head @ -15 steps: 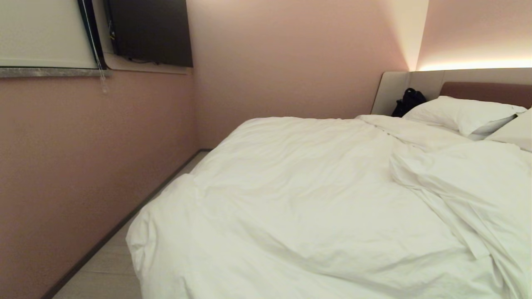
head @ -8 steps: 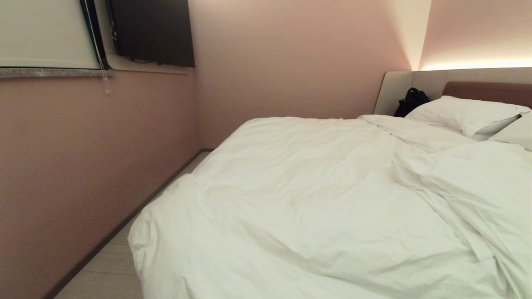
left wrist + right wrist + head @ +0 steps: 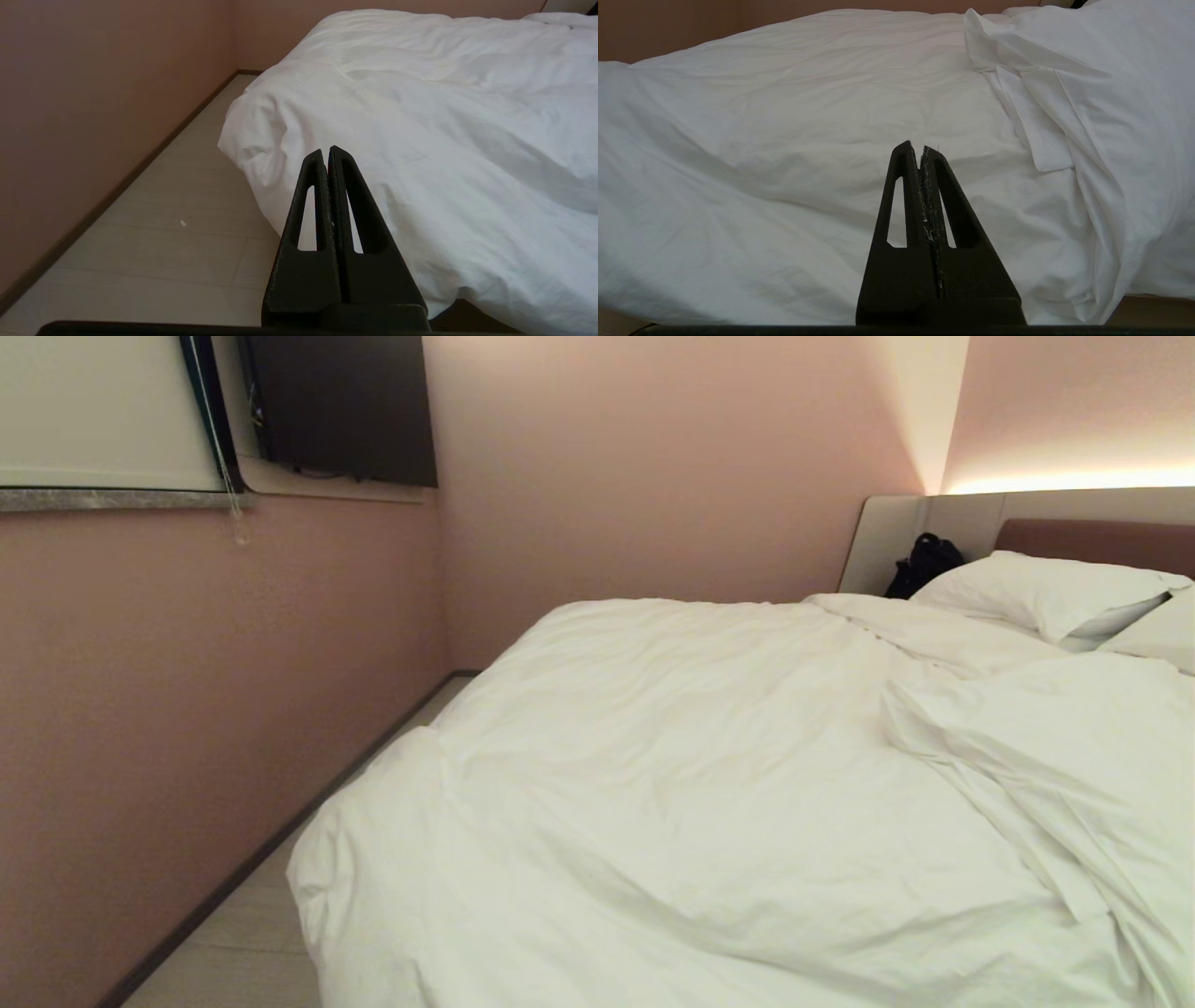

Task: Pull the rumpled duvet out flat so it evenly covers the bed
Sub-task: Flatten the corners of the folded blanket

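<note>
The duvet [image 3: 709,784] lies rumpled over the bed [image 3: 1092,537], bunched into a folded ridge on the right, its near-left corner drooping toward the pale floor [image 3: 243,933]. A narrow strip of floor runs between the bed's left edge and the pink wall [image 3: 187,709]. Pillows [image 3: 1046,593] sit at the far right, a black bag [image 3: 920,565] beside them. The left gripper [image 3: 326,151] hangs short of the near-left corner, jaws pressed together; the right gripper [image 3: 919,148] faces the duvet's middle, jaws pressed together too. Since a second ago the scene has only slid slightly right; the bedding lies unchanged. No writing is legible.

No readable text anywhere, seemingly.
</note>
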You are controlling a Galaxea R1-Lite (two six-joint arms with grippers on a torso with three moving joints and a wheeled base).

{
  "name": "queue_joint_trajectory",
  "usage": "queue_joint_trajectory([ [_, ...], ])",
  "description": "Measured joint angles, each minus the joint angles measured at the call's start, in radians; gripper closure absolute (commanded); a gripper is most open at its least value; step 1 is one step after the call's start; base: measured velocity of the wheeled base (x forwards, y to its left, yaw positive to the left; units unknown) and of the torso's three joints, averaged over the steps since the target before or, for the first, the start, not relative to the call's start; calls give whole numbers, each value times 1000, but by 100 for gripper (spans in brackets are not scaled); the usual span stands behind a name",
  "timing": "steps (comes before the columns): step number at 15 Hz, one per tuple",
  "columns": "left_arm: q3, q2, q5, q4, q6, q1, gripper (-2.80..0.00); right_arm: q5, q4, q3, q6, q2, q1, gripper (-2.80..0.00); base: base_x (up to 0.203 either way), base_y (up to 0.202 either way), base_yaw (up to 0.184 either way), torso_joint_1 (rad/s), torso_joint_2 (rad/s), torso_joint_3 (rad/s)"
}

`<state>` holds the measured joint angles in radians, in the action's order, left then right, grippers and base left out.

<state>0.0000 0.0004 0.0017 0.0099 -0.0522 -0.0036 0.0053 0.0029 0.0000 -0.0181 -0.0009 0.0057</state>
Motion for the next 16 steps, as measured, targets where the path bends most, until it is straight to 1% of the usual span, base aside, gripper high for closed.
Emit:
queue_joint_trajectory([
  [2, -4, 0, 1, 7, 0, 1, 0, 0, 0, 0, 0, 0, 0, 0, 0, 0, 0, 0, 0, 0],
  [3, -20, 2, 1, 12, -10, 2, 0, -1, 0, 0, 0, 0, 0, 0, 0, 0, 0, 0, 0, 0],
  [4, -57, 8, 1, 27, -39, 2, 0, -1, 0, 0, 0, 0, 0, 0, 0, 0, 0, 0, 0, 0],
  [6, -191, 62, 1, 96, -121, 0, 0, 0, 0, 0, 0, 0, 0, 0, 0, 0, 0, 0, 0, 0],
  [8, -296, 193, -2, 189, -165, -8, 0, 0, 0, 0, 0, 0, 0, 0, 0, 0, 0, 0, 0, 0],
  [9, -332, 287, -4, 219, -171, -13, 0, -1, 0, 0, 0, 0, 0, 0, 0, 0, 0, 0, 0, 0],
  [10, -358, 390, -6, 218, -168, -16, 0, -1, 0, 0, 0, 0, 0, 0, 0, 0, 0, 0, 0, 0],
  [11, -377, 507, -9, 199, -151, -19, 0, 0, 0, 0, 0, 0, 0, 0, 0, 0, 0, 0, 0, 0],
  [12, -392, 632, -10, 166, -118, -22, 0, 0, 0, 0, 0, 0, 0, 0, 0, 0, 0, 0, 0, 0],
  [15, -445, 1005, -13, 52, 23, -27, 0, -1, 0, 0, 0, 0, 0, 0, 0, 0, 0, 0, 0, 0],
  [16, -471, 1118, -16, 26, 56, -28, 0, -1, 0, 0, 0, 0, 0, 0, 0, 0, 0, 0, 0, 0],
])
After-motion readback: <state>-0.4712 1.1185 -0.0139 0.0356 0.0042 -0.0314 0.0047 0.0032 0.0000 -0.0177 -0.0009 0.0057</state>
